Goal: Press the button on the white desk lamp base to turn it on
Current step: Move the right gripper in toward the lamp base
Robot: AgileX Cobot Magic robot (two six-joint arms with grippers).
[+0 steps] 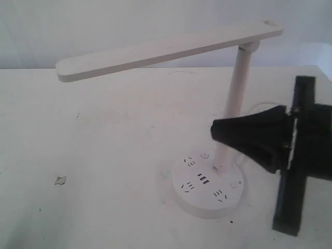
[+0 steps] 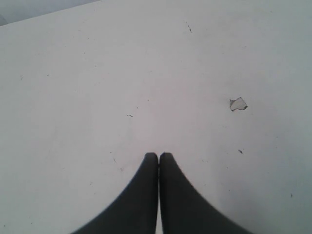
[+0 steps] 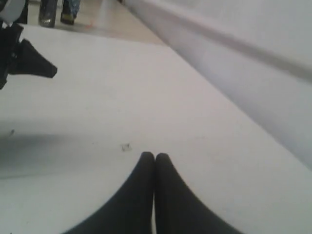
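Note:
The white desk lamp stands at the right of the exterior view. Its long flat bar head (image 1: 166,49) reaches left from a slanted pole (image 1: 234,104). The pole rises from the white desk lamp base (image 1: 207,199), a round disc with outlet slots, dark USB ports (image 1: 203,180) and two small round buttons (image 1: 205,155) (image 1: 234,183). My right gripper (image 1: 213,132) is shut and empty. It hovers above the base's right half, tip pointing left beside the pole. The lamp is out of both wrist views. My left gripper (image 2: 158,155) is shut over bare table.
The white table (image 1: 104,155) has a small chipped spot (image 1: 60,180) at the left, also seen as the chip (image 2: 238,104) in the left wrist view. A pale wall (image 1: 129,21) runs behind. The other arm's black gripper (image 3: 51,72) shows far off in the right wrist view.

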